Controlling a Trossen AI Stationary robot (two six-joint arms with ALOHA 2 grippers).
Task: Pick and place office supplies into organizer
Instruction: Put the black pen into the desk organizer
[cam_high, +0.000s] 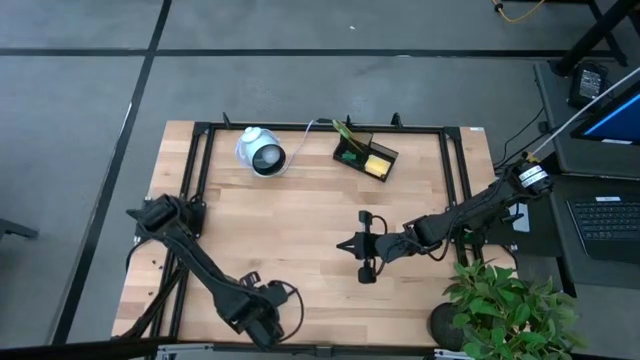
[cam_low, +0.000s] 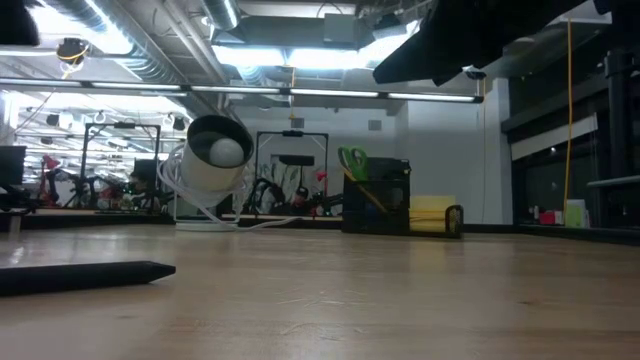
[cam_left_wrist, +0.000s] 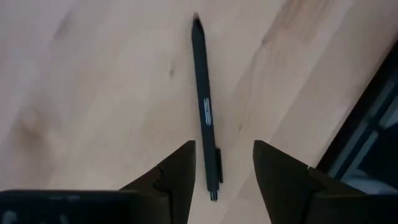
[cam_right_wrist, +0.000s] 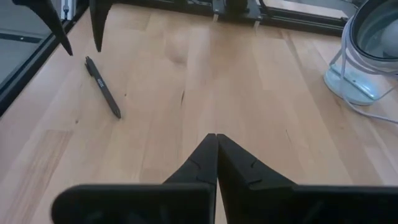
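One black pen (cam_left_wrist: 205, 106) lies flat on the wooden table near its near edge and also shows in the right wrist view (cam_right_wrist: 102, 93) and the low view (cam_low: 85, 276). My left gripper (cam_left_wrist: 224, 171) hangs above it, open and pointing down, with a finger on either side of the pen's clip end, clear of it. The black organizer (cam_high: 365, 155) stands at the far edge with green-handled scissors (cam_low: 352, 160), a pencil (cam_high: 345, 131) and the yellow sticky pad (cam_high: 378, 165) inside. My right gripper (cam_right_wrist: 216, 155) is shut and empty, hovering mid-table (cam_high: 346, 244).
A white round device (cam_high: 260, 152) with its cable stands left of the organizer at the far edge. A potted plant (cam_high: 505, 305) sits at the near right corner. Bare wood lies between the pen and the organizer. A black frame rail (cam_high: 300, 128) borders the table.
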